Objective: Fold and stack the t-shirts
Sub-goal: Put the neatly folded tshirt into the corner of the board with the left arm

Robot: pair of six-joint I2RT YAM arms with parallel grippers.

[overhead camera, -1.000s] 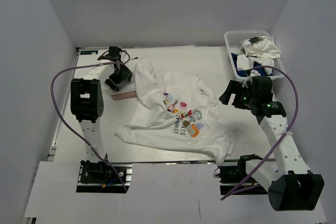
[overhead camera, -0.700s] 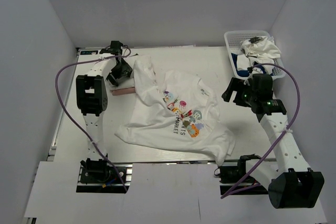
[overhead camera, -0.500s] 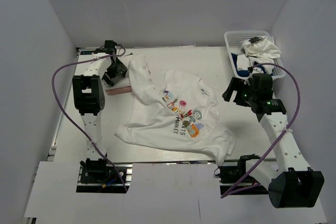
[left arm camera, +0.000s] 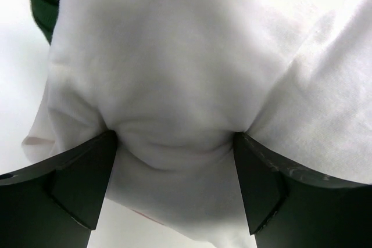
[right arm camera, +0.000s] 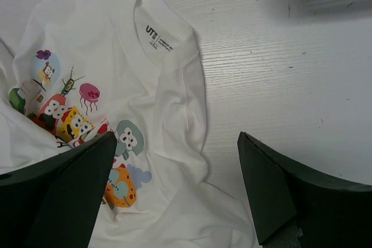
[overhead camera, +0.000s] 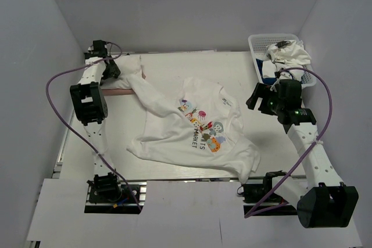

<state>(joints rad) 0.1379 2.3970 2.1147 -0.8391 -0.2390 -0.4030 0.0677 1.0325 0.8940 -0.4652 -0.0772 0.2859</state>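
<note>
A white t-shirt (overhead camera: 174, 135) with a colourful cartoon print (right arm camera: 75, 123) lies spread and rumpled in the middle of the table. Its far-left part is pulled out in a taut band toward the table's far-left corner. There my left gripper (overhead camera: 111, 69) is shut on a thick bunch of white cloth (left arm camera: 174, 85), which bulges between the two fingers (left arm camera: 70, 190). A pale pink edge (overhead camera: 119, 90) shows under that cloth. My right gripper (overhead camera: 253, 98) hovers open above the shirt's right side, near the collar (right arm camera: 160, 30), with nothing between its fingers.
A white basket (overhead camera: 254, 43) at the far right corner holds a heap of white and dark clothes (overhead camera: 288, 56). Purple cables loop beside both arms. White walls close in the table on the left, back and right.
My left gripper has moved up and left to the far-left corner, dragging the white cloth and the pink piece with it and stretching the printed shirt's corner. The right arm has barely shifted.
</note>
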